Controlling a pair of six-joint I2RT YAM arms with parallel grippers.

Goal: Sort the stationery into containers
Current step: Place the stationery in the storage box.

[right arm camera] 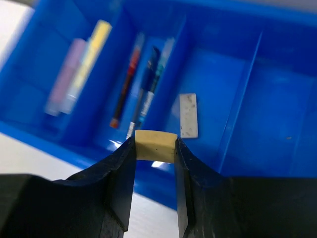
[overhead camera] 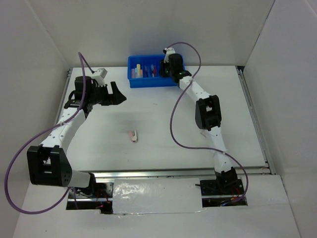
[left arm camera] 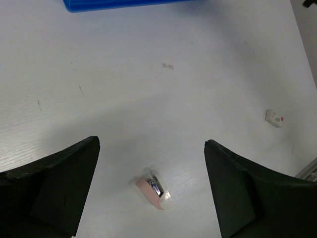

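My right gripper (right arm camera: 155,143) is shut on a small beige eraser (right arm camera: 156,147), pinched between both fingertips just above the near rim of the blue tray (right arm camera: 233,124). The tray (overhead camera: 148,83) stands at the back of the table, and the right gripper (overhead camera: 167,67) hangs over its right half. One compartment holds a pale yellow bar (right arm camera: 91,54), the one beside it red and blue pens (right arm camera: 141,94), and the third a white eraser (right arm camera: 188,115). My left gripper (left arm camera: 151,142) is open above the table. A small pink and white item (left arm camera: 153,191) lies below it.
The pink and white item (overhead camera: 132,135) lies near the table's middle. A small white piece with a red mark (left arm camera: 274,118) lies further right. The right arm's purple cable (overhead camera: 173,119) loops over the table. White walls enclose both sides and the back.
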